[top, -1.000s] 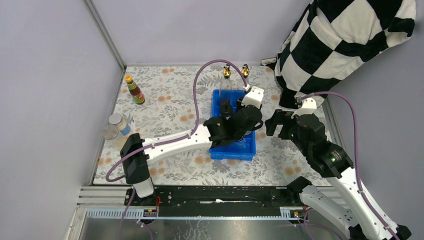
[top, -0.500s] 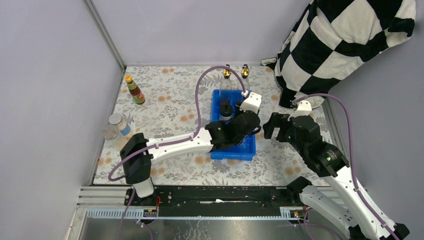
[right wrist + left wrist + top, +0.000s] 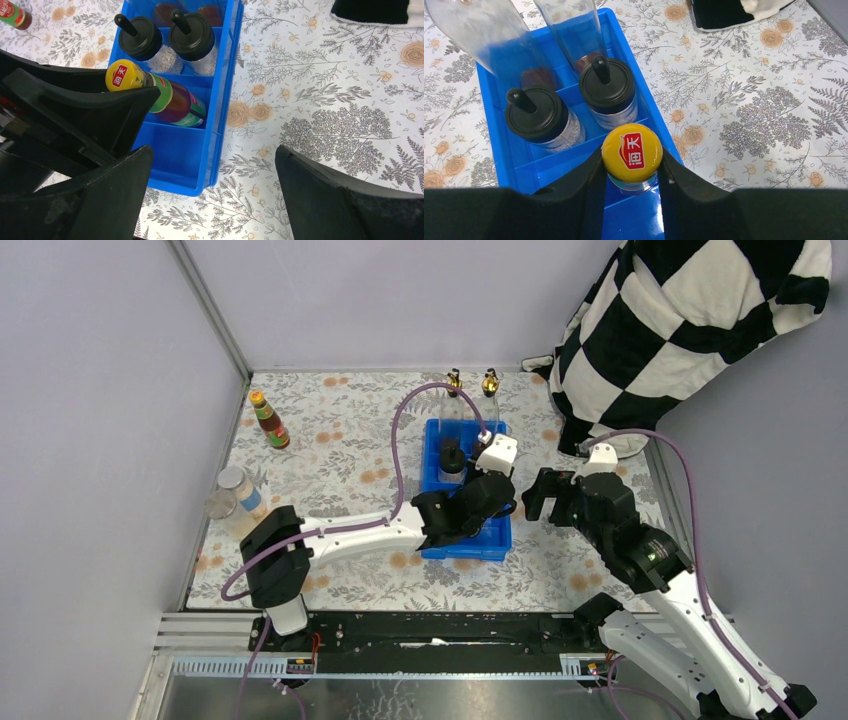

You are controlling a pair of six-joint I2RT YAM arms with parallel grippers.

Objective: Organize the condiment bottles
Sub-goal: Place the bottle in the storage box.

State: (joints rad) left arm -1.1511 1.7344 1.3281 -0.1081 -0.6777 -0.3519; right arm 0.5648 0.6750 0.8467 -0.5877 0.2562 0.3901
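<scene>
Tray (image 3: 492, 542): blue moulded plastic, rectangular, with low walls splitting it into rows of compartments.
Far row: two tall clear bottles (image 3: 498, 42) with gold spouts stand in it side by side, dark at the base.
Second row: two squat bottles (image 3: 538, 116), each with a glossy round black cap and a stubby spout; they hold something pale.
Third row: the sauce bottle (image 3: 172, 102) has its base down here and is tilted. It is slim, with dark contents, a green and red label and a round yellow-orange cap with a red logo.
Left gripper (image 3: 630, 161): its black fingers are clamped on the sauce bottle's neck just under the cap.
Right gripper (image 3: 212, 150): spread wide with nothing between its fingers, it hangs over the tray's right edge and the cloth beside it.
Outside the tray: a second sauce bottle (image 3: 268, 420) stands upright at the far left, and two clear silver-lidded jars (image 3: 231, 486) stand together near the left edge.
Table cloth (image 3: 340, 450): flat, printed with grey leaves and orange flowers.
Checked fabric (image 3: 690, 310): black and white, bunched at the far right.
</scene>
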